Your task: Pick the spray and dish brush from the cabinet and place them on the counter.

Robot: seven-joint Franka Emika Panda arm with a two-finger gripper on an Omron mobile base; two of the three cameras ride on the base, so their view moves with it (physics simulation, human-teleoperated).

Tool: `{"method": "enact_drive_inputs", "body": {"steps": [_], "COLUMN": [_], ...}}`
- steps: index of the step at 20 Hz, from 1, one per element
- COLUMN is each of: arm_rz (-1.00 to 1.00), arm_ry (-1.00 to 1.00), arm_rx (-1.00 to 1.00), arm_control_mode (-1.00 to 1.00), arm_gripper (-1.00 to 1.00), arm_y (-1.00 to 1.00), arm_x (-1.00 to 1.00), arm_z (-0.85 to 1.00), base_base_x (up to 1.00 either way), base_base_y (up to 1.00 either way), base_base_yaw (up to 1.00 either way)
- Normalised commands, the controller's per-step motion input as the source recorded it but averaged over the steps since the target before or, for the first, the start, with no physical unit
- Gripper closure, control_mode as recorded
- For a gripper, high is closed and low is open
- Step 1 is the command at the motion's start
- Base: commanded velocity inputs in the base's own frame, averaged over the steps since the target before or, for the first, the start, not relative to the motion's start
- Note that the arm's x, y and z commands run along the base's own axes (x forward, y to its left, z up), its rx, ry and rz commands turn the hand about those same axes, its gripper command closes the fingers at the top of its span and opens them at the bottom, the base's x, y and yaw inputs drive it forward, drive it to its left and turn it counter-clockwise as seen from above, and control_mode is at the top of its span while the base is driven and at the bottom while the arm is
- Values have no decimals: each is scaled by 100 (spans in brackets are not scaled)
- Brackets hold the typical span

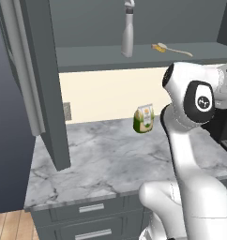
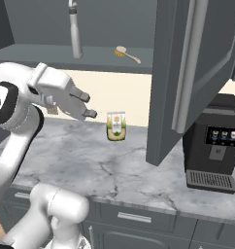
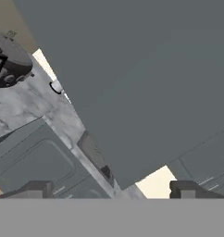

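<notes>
The small pale grey spray bottle with a white trigger head [image 1: 128, 35] stands upright on the grey inner shelf of the dark grey wall cabinet [image 1: 134, 56], whose doors are open. Near it, to the right on the same shelf, lies the thin cream-coloured dish brush with a yellowish-tan head [image 1: 171, 48]; the two do not touch each other. In the right base view we find the same pair, the spray bottle [image 2: 75, 31] and the dish brush [image 2: 126, 53], both well inside the cabinet.

Below, on the wide marble-veined grey-white bench [image 1: 106, 159], stands only a green-and-cream pouch [image 1: 143, 118], and a black coffee machine [image 2: 214, 143] is at the far right.

Our hand [image 2: 85, 105] hangs under the shelf level, above the bench, with its two fingers spread wide and nothing between them.

We judge that the task is at its beginning: neither thing is taken yet, and both must be lifted out and set down on the bench.
</notes>
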Motion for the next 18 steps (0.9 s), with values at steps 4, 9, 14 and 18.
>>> {"method": "enact_drive_inputs", "body": {"steps": [4,9,14,18], "arm_rz": [20,17,16,10], "arm_ry": [14,6,9,13], "arm_rx": [16,36,36,41], "arm_control_mode": [-100,-100,-100,-100], "arm_gripper": [-100,-100,-100,-100], "arm_y": [41,28,38,23], "arm_x": [25,24,26,25], "arm_z": [-29,-22,-27,-11], "base_base_x": [0,0,0,0], "base_base_y": [0,0,0,0], "base_base_yaw": [0,0,0,0]}}
